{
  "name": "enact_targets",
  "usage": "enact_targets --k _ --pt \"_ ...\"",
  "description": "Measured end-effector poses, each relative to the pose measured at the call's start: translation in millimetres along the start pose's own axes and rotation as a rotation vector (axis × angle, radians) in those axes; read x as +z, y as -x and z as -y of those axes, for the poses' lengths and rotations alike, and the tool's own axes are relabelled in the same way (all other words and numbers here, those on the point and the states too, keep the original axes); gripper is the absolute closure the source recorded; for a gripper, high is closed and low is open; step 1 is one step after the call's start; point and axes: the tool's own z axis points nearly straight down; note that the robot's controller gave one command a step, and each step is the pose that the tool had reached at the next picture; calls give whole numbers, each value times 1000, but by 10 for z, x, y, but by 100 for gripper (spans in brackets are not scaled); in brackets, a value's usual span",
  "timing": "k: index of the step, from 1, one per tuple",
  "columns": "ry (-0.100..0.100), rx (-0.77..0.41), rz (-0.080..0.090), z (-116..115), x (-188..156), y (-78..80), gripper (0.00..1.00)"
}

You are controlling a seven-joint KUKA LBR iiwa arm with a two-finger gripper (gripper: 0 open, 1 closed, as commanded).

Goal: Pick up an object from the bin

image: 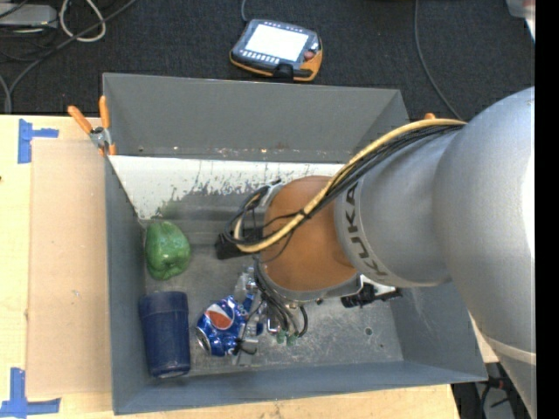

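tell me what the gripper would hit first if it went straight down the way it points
Probably the crushed blue can right under the gripper, else the bin floor beside it; depth is unclear.

- One camera, above the bin (253, 120), looks down on it, somewhat from one side.
- Fairly near: the bin takes most of the view, with floor (175, 24) beyond its far wall.
- The arm (454, 208) enters from the right.

Crushed blue-and-red soda can (218, 323) on the bin (288, 388) floor, front centre.
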Motion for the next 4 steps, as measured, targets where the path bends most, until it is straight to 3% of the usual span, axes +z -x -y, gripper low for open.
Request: enact_targets --k 1,2,3,4 --pt "0 -122 2 35 466 36 0" --pt "7 -84 13 -113 388 -61 100" --pt "8 -83 13 -112 385 -61 100" --pt "3 -82 3 -96 139 -93 100"
